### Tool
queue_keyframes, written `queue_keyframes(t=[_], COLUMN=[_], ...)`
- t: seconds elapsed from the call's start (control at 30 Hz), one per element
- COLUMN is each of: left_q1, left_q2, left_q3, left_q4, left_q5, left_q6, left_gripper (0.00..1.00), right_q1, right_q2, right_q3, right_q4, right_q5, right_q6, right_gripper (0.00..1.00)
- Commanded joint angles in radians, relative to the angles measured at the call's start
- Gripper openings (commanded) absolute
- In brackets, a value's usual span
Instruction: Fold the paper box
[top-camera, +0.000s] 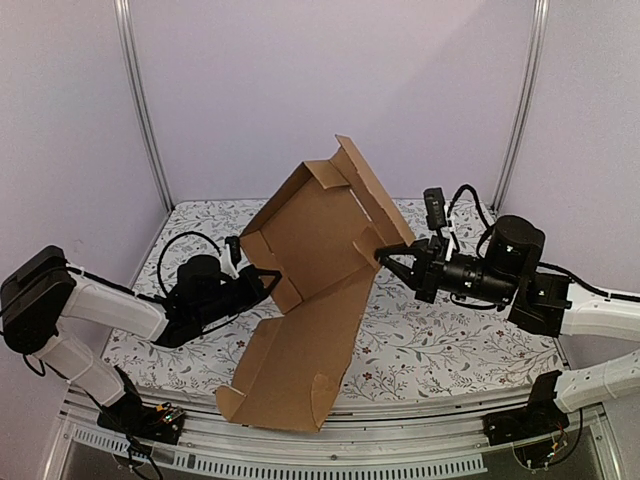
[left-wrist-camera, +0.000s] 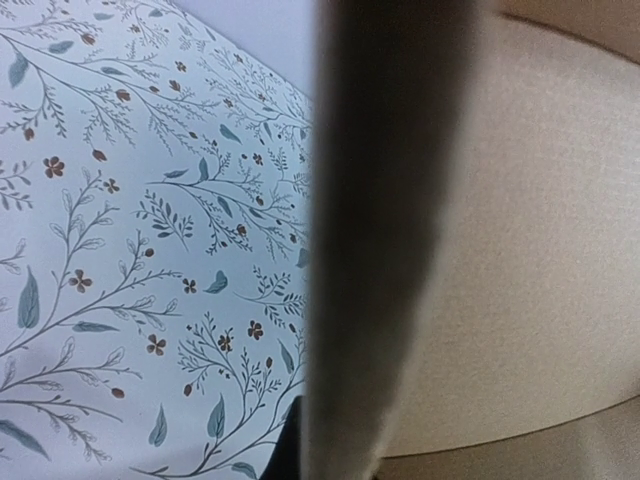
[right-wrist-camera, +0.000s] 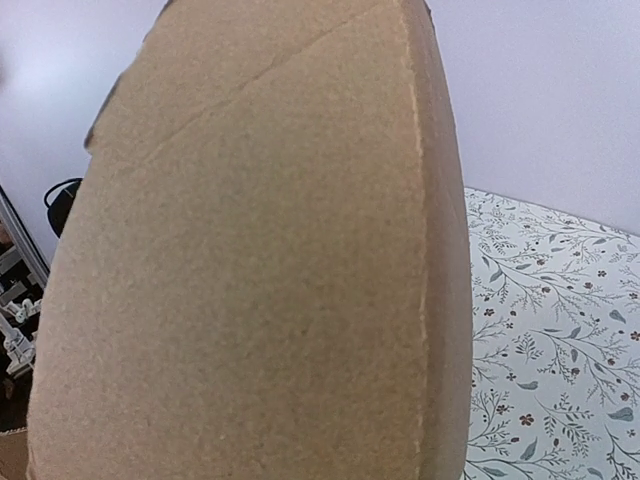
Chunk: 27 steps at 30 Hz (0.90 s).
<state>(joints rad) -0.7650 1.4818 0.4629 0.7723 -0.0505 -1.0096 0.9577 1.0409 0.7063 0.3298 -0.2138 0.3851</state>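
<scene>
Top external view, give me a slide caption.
Left hand and right hand flank the paper box, tilted up on the table.

paper box (top-camera: 310, 290): middle of surface (top-camera: 440, 345), near end down, far end raised
left tool (top-camera: 268, 281): at its left
right tool (top-camera: 386, 257): at its right

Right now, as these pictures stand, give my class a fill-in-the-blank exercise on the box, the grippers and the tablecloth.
The cardboard box is ___ in colour.
The tablecloth has a ___ pattern.
The left gripper and the right gripper reach the box from ___ sides.
Missing words: brown; floral; opposite.
</scene>
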Motion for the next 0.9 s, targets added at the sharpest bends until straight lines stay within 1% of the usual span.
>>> queue_keyframes(t=[0.0, 0.13, 0.27, 0.43, 0.57, 0.7, 0.87], left_q1=[0.010, 0.010, 0.012, 0.019, 0.031, 0.039, 0.044], left_q2=[0.005, 0.005, -0.004, -0.028, -0.039, -0.042, -0.028], left_q3=[0.012, 0.017, 0.037, 0.071, 0.086, 0.093, 0.094], left_q4=[0.040, 0.034, -0.003, -0.094, -0.125, -0.137, -0.141], left_q5=[0.026, 0.035, 0.036, 0.023, 0.027, 0.031, 0.029], left_q6=[0.022, 0.035, 0.071, 0.136, 0.156, 0.166, 0.175], left_gripper=[0.00, 0.00, 0.00, 0.00, 0.00, 0.00, 0.00], right_q1=[0.009, 0.013, 0.024, 0.023, 0.023, 0.023, 0.024], right_q2=[0.031, 0.052, 0.057, 0.040, 0.026, 0.011, -0.019], right_q3=[0.021, 0.036, 0.063, 0.084, 0.088, 0.088, 0.104], right_q4=[-0.014, -0.082, -0.231, -0.430, -0.533, -0.571, -0.576], right_q5=[0.047, 0.066, 0.113, 0.137, 0.161, 0.179, 0.192], right_q6=[0.012, 0.005, -0.037, -0.099, -0.145, -0.163, -0.169], right_gripper=[0.00, 0.00, 0.00, 0.00, 0.00, 0.00, 0.04])
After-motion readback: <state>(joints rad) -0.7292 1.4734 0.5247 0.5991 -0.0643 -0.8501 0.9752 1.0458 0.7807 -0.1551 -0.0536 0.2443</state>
